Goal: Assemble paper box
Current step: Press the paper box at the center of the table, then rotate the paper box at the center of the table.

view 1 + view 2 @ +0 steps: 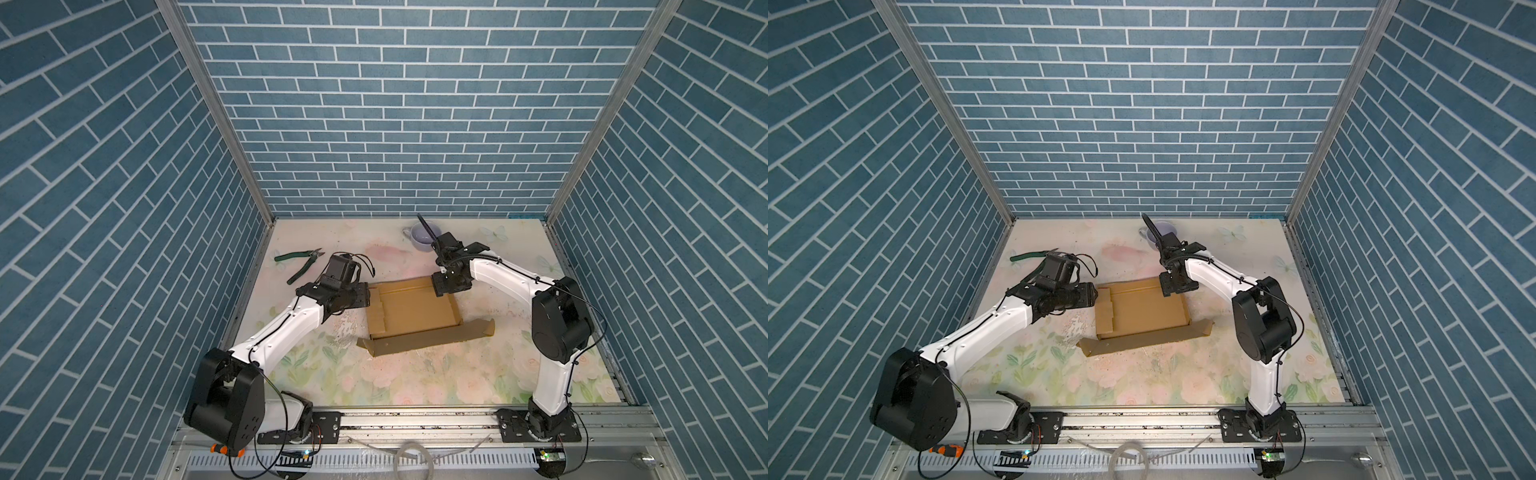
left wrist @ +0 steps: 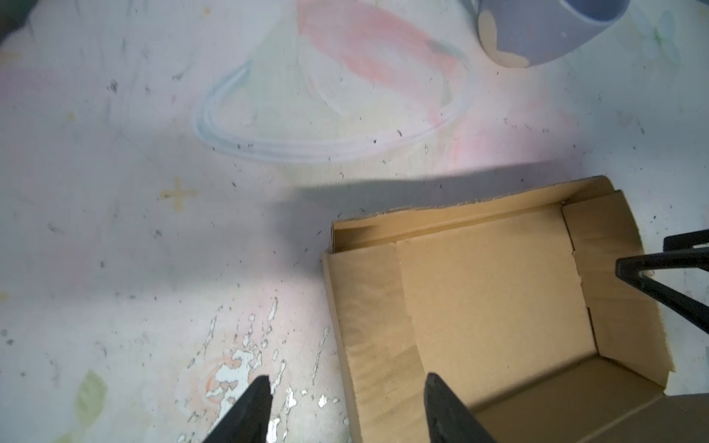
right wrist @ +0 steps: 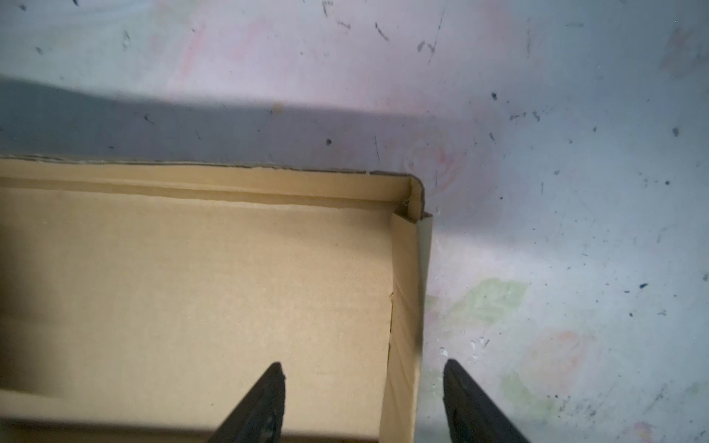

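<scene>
Seeing green-handled pliers (image 1: 300,262) lying flat on the table (image 1: 374,374), off the outer side of the left fingers and well apart from them.

Reading left gripper (image 2: 347,376) as spread: fingers (image 2: 257,402) standing apart, gripping nothing. Straddling the box's left wall, one finger over bare table, the other over the folded-in side flap. Not seeing contact with cardboard.

Locating paper box (image 1: 415,309) between the two grippers, sitting on the table as a shallow open tray, with the long front flap (image 1: 432,338) lying flat toward the arm bases. Seeing only bare cardboard floor and its own tucked flaps inside.

Seeing lavender cup (image 1: 415,243) standing well ahead of the left fingers, behind the right gripper's wrist, partly hidden by that arm. Showing only its own inner wall where visible.

Reading right gripper (image 3: 362,362) as spread too: fingers (image 3: 268,402) apart, clamping nothing. Straddling the box's right wall near its far corner, one finger over box floor, the other over table, wall running between them untouched.
</scene>
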Controlling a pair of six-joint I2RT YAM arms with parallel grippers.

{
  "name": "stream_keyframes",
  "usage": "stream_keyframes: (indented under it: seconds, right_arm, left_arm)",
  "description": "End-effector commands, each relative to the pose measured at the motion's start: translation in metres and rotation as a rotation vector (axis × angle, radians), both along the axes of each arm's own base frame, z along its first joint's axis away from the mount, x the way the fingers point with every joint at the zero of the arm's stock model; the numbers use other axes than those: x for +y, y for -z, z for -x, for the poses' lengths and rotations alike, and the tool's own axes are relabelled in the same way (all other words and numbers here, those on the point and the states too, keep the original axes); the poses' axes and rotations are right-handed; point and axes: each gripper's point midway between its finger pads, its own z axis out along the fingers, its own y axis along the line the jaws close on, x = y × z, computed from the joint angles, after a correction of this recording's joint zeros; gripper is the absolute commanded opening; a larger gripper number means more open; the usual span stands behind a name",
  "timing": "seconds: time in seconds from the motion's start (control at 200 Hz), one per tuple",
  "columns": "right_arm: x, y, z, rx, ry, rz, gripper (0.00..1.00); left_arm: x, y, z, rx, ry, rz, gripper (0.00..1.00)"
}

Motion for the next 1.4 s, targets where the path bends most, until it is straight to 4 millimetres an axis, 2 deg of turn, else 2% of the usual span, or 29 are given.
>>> stream_keyframes:
  seconds: [0.0, 0.115, 0.29, 0.36, 0.455, 0.6, 0.7, 0.87, 1.015, 1.14, 1.25, 1.395]
  right_arm:
    - [0.001, -0.04, -0.003, -0.043, 0.031, -0.051, 0.66]
    - [-0.005, -0.064, -0.003, -0.073, 0.076, -0.075, 0.65]
    - [-0.025, -0.092, 0.005, -0.097, 0.154, -0.139, 0.65]
    - [-0.035, -0.096, 0.009, -0.102, 0.185, -0.151, 0.64]
    - [-0.046, -0.096, 0.014, -0.105, 0.211, -0.157, 0.64]
    - [-0.061, -0.095, 0.022, -0.11, 0.236, -0.147, 0.63]
    - [-0.072, -0.095, 0.028, -0.116, 0.254, -0.148, 0.63]
    - [-0.087, -0.09, 0.034, -0.112, 0.277, -0.15, 0.61]
    - [-0.09, -0.084, 0.034, -0.105, 0.285, -0.157, 0.61]
    - [-0.09, -0.083, 0.031, -0.106, 0.286, -0.161, 0.6]
    - [-0.091, -0.082, 0.03, -0.105, 0.284, -0.159, 0.6]
    - [-0.09, -0.081, 0.028, -0.102, 0.285, -0.163, 0.6]
  left_arm:
    - [-0.005, -0.011, -0.008, -0.037, 0.086, -0.007, 0.68]
    - [-0.022, -0.015, -0.022, -0.054, 0.193, -0.005, 0.69]
    - [-0.052, -0.017, -0.042, -0.059, 0.405, -0.012, 0.69]
    - [-0.062, -0.018, -0.051, -0.061, 0.477, -0.041, 0.69]
    - [-0.084, -0.017, -0.058, -0.066, 0.623, -0.066, 0.69]
    - [-0.104, 0.012, -0.055, 0.005, 0.823, -0.19, 0.69]
    - [-0.106, 0.032, -0.061, 0.052, 0.869, -0.249, 0.69]
    - [-0.112, 0.048, -0.063, 0.08, 0.931, -0.322, 0.69]
    - [-0.118, 0.066, -0.063, 0.124, 0.971, -0.373, 0.68]
    - [-0.107, 0.086, -0.073, 0.182, 0.932, -0.47, 0.61]
    - [-0.1, 0.087, -0.084, 0.189, 0.874, -0.519, 0.56]
    - [-0.092, 0.086, -0.092, 0.2, 0.785, -0.503, 0.48]
